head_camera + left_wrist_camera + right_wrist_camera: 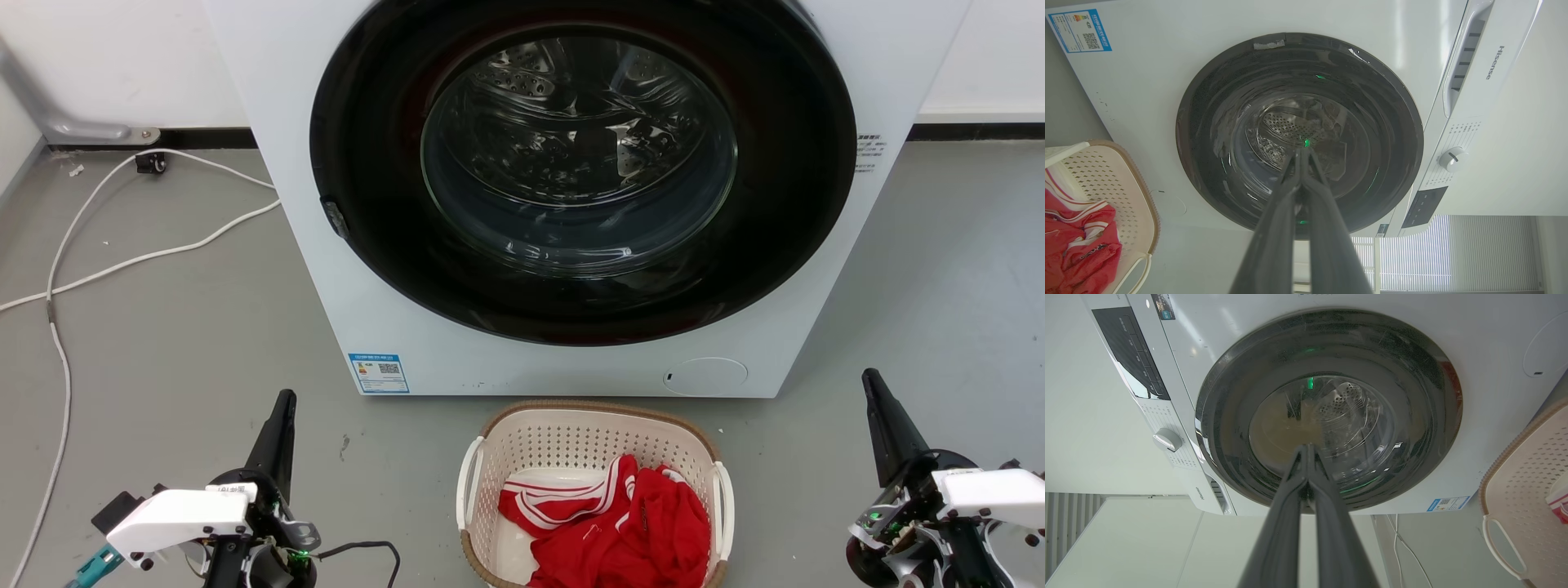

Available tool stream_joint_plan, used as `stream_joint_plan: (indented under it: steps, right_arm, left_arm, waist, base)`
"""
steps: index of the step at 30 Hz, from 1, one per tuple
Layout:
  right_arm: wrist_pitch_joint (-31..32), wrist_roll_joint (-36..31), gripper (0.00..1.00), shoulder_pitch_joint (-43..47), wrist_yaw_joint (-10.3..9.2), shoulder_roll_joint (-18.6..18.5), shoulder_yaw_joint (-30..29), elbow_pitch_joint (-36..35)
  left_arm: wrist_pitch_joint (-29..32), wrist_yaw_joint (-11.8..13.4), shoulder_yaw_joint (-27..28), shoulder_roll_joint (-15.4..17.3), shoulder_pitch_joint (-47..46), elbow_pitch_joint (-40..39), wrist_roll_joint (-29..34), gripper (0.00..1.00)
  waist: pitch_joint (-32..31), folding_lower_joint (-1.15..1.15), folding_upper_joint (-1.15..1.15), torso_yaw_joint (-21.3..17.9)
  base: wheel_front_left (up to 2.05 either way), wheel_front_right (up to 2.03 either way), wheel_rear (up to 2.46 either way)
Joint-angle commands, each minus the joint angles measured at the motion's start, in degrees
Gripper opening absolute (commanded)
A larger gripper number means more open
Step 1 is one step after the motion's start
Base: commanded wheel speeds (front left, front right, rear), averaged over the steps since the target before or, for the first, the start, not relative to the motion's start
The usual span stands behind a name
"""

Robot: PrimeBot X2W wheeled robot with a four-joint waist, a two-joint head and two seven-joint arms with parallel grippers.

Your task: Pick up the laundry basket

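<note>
Laundry basket point(563, 445) waiting on the floor point(163, 351), unheld, just before the washing machine point(343, 327).
The left fingers point(277, 441) and right fingers point(886, 425) are each pressed together, well apart from it on either side. I judge both should part, swing inward and close on the white handles point(468, 482) at once, lifting level so the red garment point(637, 523) stays in.

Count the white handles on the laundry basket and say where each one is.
2. The laundry basket has a left handle on its left side and a right handle on its right side; none looks hidden.
</note>
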Motion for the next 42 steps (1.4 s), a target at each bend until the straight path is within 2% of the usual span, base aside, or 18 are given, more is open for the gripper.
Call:
stream_joint_plan:
  steps: [1,42]
  right_arm:
    - [0.0,-0.2,0.00,-0.7,0.00,0.2,-0.1,0.1]
    - [0.3,-0.5,0.00,-0.8,0.00,0.4,-0.3,0.1]
  left_arm:
    - [0.2,-0.2,0.2,-0.1,-0.5,0.1,0.3,0.00]
    - [0.7,-0.2,0.8,-0.5,-0.6,0.1,0.8,0.00]
  waist:
    - [0.0,0.00,0.00,0.0]
    - [0.0,0.00,0.00,0.0]
  base:
    - [0.00,0.00,0.00]
    - [0.00,0.00,0.00]
